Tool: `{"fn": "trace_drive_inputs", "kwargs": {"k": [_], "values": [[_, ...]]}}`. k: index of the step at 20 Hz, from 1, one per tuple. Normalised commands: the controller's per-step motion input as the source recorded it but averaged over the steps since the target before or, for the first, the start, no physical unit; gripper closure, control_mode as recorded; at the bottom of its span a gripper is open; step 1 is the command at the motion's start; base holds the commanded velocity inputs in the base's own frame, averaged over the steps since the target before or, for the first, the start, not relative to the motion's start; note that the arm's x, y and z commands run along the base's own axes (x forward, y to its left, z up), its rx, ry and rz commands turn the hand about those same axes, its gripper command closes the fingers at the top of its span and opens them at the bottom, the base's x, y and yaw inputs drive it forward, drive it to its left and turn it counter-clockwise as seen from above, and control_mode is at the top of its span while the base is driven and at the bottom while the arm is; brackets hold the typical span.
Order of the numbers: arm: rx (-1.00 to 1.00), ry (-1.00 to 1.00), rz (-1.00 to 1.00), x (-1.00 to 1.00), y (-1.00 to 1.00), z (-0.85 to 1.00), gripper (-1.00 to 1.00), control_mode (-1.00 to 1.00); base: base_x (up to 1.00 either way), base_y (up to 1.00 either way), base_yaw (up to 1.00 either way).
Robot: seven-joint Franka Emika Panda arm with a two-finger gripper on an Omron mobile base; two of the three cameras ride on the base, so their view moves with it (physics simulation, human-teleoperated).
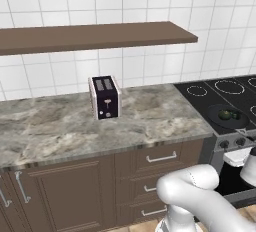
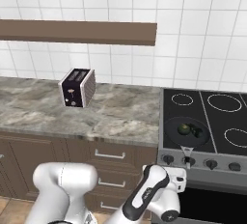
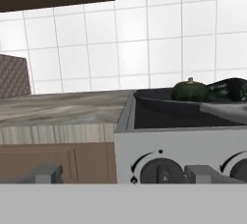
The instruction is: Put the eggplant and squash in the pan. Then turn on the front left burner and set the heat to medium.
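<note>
The dark pan (image 2: 173, 132) sits on the stove's front left, covering the front left burner. Inside it lie the round green squash (image 2: 184, 129) and, right beside it, the darker oval eggplant (image 2: 197, 132). From the hand view I see the squash (image 3: 189, 91) and eggplant (image 3: 231, 89) above the pan's rim (image 3: 154, 100), with its grey handle (image 3: 226, 112) running off to the right. My gripper (image 3: 125, 174) is open and empty, level with the stove's knob panel. The leftmost knob (image 3: 161, 170) stands between its fingers, closer to the right one.
More knobs (image 2: 211, 163) line the stove front (image 2: 202, 170). A toaster (image 2: 77, 88) stands on the marble counter (image 2: 116, 117) to the left. Drawers with handles (image 2: 110, 155) lie below, and a brown shelf (image 2: 77, 31) hangs on the tiled wall.
</note>
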Motion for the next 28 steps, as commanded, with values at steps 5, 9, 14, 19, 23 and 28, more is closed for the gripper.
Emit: {"fn": "trace_drive_inputs", "kwargs": {"k": [5, 9, 14, 19, 23, 28], "values": [[0.00, 0.00, -0.04, 0.30, 0.00, -0.26, -1.00, -1.00, 0.00, 0.00, 0.00], [0.00, -0.04, -0.03, 0.07, 0.00, -0.20, -1.00, -1.00, 0.00, 0.00, 0.00], [0.00, -0.12, -0.02, 0.00, -0.12, -0.08, -1.00, -1.00, 0.00, 0.00, 0.00], [0.00, -0.09, 0.00, 0.01, -0.26, 0.00, -1.00, -1.00, 0.00, 0.00, 0.00], [0.00, -0.01, 0.00, 0.07, -0.22, 0.00, -1.00, -1.00, 0.00, 0.00, 0.00], [0.00, 0.02, 0.00, 0.16, -0.06, 0.00, -1.00, -1.00, 0.00, 0.00, 0.00]]}}
